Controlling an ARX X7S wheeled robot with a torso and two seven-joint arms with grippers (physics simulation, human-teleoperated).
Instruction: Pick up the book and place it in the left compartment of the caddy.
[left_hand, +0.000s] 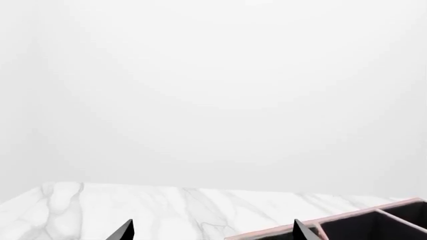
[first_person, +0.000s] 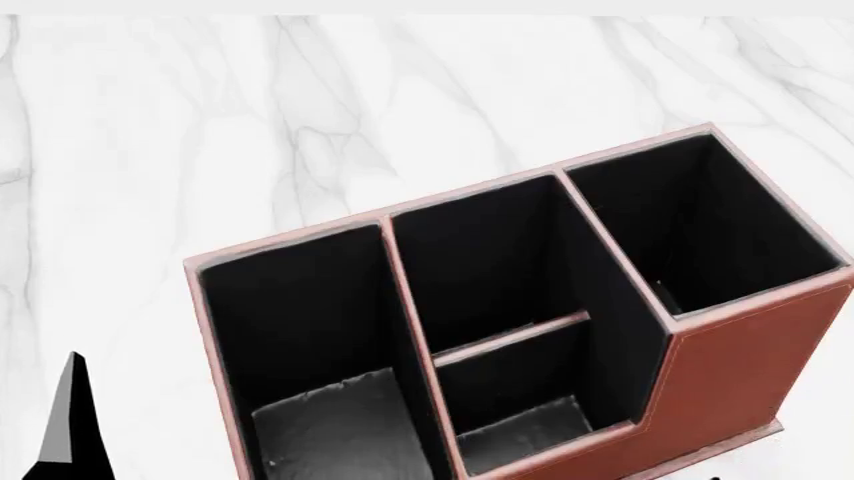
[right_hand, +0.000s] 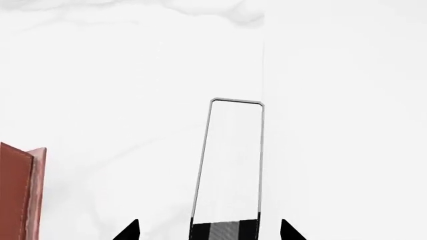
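Observation:
The book (right_hand: 230, 160) shows in the right wrist view as a long white page-edge block with a thin dark cover outline and a black end nearest the camera. My right gripper (right_hand: 210, 231) is open, a fingertip on each side of the book with a gap on both sides. The reddish-brown caddy (first_person: 747, 360) fills the head view, and its left compartment (first_person: 287, 330) is a long black-lined bay with a greyish floor and nothing in it. My left gripper (left_hand: 212, 231) is open over the marble beside the caddy's pale rim (left_hand: 360, 216). The book is out of the head view.
The white marble table (first_person: 267, 120) runs around the caddy and ends in an edge (left_hand: 200, 189) before a plain white wall. One dark left fingertip (first_person: 70, 420) pokes up left of the caddy. The caddy's outer corner (right_hand: 20, 195) lies close beside the book.

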